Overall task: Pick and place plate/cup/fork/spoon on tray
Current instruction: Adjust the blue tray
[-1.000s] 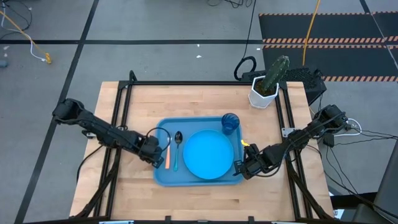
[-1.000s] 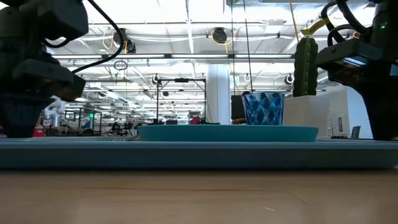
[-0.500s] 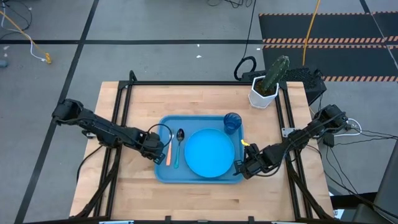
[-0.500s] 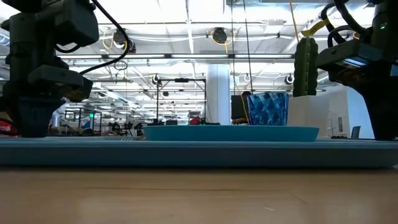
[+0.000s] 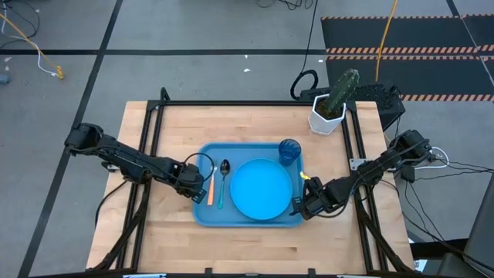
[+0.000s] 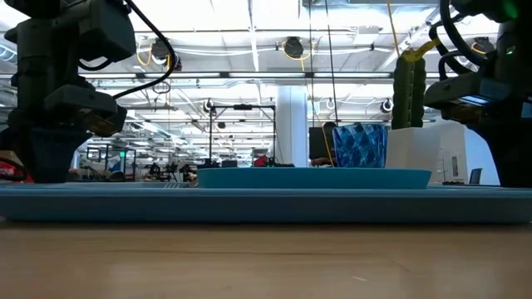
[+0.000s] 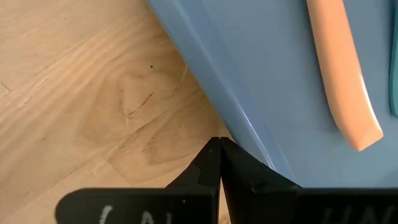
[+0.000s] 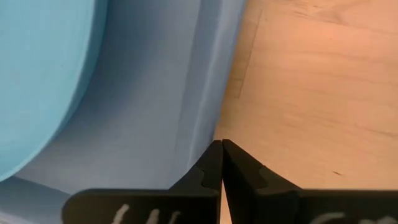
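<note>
On the tray (image 5: 202, 212): one plate (image 5: 259, 190), one cup (image 5: 288, 151), one fork (image 5: 209, 188), one spoon (image 5: 221, 179) | left gripper (image 7: 219, 151) fingers closed, empty, at tray's left rim | right gripper (image 8: 221, 153) closed, empty, at right rim | I judge tray light, stiff, slick; grip the rim.

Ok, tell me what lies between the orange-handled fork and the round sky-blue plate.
The spoon with its light-blue handle lies between the fork and the plate, all on the tray; the high view shows this.
</note>
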You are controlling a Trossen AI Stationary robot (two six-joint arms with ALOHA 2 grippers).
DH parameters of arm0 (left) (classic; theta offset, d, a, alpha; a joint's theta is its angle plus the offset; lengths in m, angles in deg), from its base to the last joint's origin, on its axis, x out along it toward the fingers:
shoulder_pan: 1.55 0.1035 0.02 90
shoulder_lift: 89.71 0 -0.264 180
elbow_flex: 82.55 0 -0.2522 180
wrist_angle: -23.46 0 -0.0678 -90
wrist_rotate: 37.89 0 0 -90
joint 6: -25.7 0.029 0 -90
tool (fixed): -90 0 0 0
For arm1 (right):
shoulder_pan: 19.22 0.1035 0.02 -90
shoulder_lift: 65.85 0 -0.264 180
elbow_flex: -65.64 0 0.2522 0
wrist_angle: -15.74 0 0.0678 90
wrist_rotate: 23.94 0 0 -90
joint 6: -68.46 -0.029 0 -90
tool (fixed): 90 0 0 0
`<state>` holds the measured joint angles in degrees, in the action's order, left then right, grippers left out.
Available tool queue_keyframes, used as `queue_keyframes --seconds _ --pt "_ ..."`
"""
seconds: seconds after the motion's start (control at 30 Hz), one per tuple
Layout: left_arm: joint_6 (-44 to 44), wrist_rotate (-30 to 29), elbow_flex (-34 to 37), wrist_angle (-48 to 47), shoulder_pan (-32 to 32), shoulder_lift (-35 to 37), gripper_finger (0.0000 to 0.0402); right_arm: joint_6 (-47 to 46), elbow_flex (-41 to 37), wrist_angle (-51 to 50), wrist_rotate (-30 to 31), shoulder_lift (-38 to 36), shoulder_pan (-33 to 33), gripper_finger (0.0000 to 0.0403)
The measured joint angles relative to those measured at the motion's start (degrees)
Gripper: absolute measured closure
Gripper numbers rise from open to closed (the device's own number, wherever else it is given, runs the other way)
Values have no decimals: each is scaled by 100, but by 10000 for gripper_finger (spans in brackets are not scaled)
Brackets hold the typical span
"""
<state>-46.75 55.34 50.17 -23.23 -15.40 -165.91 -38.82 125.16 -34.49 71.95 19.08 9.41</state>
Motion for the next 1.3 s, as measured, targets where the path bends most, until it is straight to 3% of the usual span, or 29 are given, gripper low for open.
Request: queue_keyframes --seconds 0.53,0.83,1.3 --pt "29 249 -2 24 0 0 398 -2 4 -175 13 -2 -5 403" --pt "22 338 -13 -305 0 4 366 -218 7 -285 46 -2 -7 403" --pt "22 337 -13 -655 0 20 364 -576 11 -561 12 -5 -5 403"
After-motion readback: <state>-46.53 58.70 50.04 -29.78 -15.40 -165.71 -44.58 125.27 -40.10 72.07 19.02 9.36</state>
